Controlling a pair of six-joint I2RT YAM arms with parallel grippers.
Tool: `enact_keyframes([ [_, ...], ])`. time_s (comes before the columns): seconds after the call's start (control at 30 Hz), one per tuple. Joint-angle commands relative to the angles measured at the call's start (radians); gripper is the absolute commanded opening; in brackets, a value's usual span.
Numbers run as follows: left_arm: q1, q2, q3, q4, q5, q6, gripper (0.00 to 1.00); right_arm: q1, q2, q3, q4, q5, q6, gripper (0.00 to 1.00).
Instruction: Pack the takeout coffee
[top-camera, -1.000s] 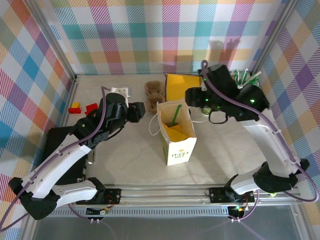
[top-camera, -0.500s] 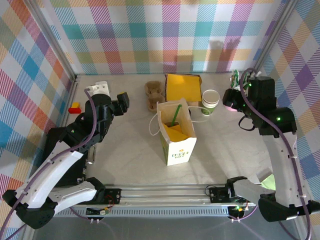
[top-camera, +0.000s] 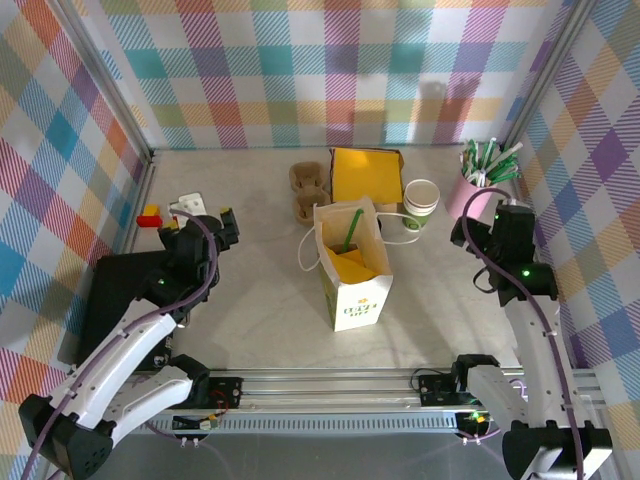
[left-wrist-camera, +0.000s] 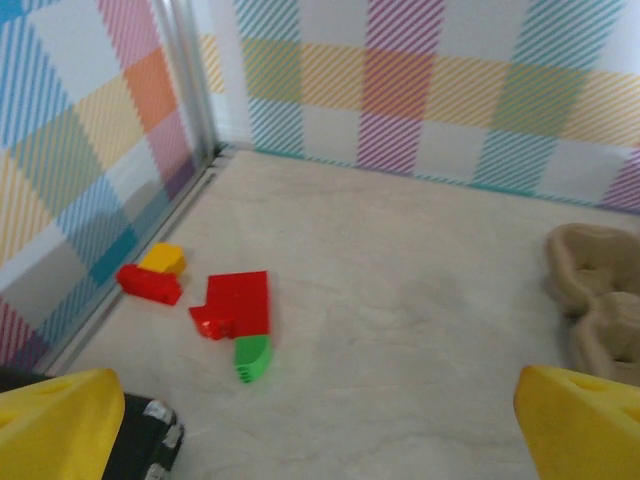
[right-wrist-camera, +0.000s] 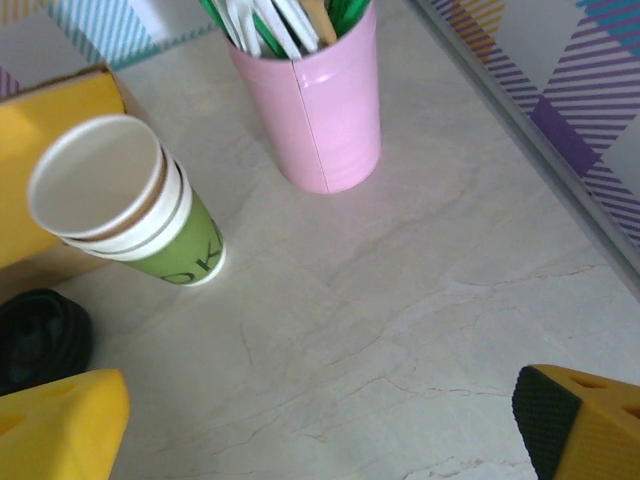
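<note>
Your left gripper (left-wrist-camera: 320, 430) and right gripper (right-wrist-camera: 320, 420) both gape wide, empty.
The takeout coffee (right-wrist-camera: 130, 205) stands lidless near the pink cup (right-wrist-camera: 320, 110); a black round thing (right-wrist-camera: 38, 335) beside it is cut off.

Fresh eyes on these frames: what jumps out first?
A white paper bag with a yellow-green base stands open mid-table, a green straw poking out. Behind it to the right, the cream-and-green paper cup stands upright without a lid, near a pink cup of utensils by the right wall. Small red, yellow and green toy blocks lie by the left wall.
</note>
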Motion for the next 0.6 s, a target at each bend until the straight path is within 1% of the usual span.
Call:
enact_keyframes([
  [0.0,0.030,-0.017,-0.084,0.151,-0.075,0.016,1.00,-0.009,-0.005,-0.082,0.191,0.013,-0.065,0.99],
  [0.07,0.049,-0.022,-0.150,0.221,-0.077,0.014,1.00,-0.008,0.006,-0.133,0.260,0.001,-0.073,0.99],
  [0.2,0.085,-0.010,-0.276,0.381,-0.068,0.073,1.00,-0.009,0.038,-0.257,0.461,-0.084,-0.142,0.99],
  [0.27,0.114,0.004,-0.316,0.422,-0.052,0.072,1.00,-0.010,0.060,-0.310,0.558,-0.111,-0.162,0.99],
  [0.33,0.152,0.024,-0.352,0.451,-0.005,0.062,1.00,-0.009,0.100,-0.349,0.643,-0.139,-0.180,0.99],
  [0.4,0.187,0.058,-0.386,0.499,0.081,0.084,1.00,-0.008,0.161,-0.371,0.703,-0.163,-0.201,0.99],
  [0.43,0.198,0.076,-0.400,0.526,0.099,0.093,1.00,-0.008,0.185,-0.382,0.746,-0.171,-0.215,0.99],
  [0.5,0.216,0.118,-0.436,0.602,0.131,0.109,1.00,-0.007,0.226,-0.438,0.888,-0.176,-0.243,0.99],
  [0.57,0.243,0.158,-0.473,0.697,0.201,0.136,1.00,-0.007,0.254,-0.484,1.010,-0.184,-0.268,0.99],
])
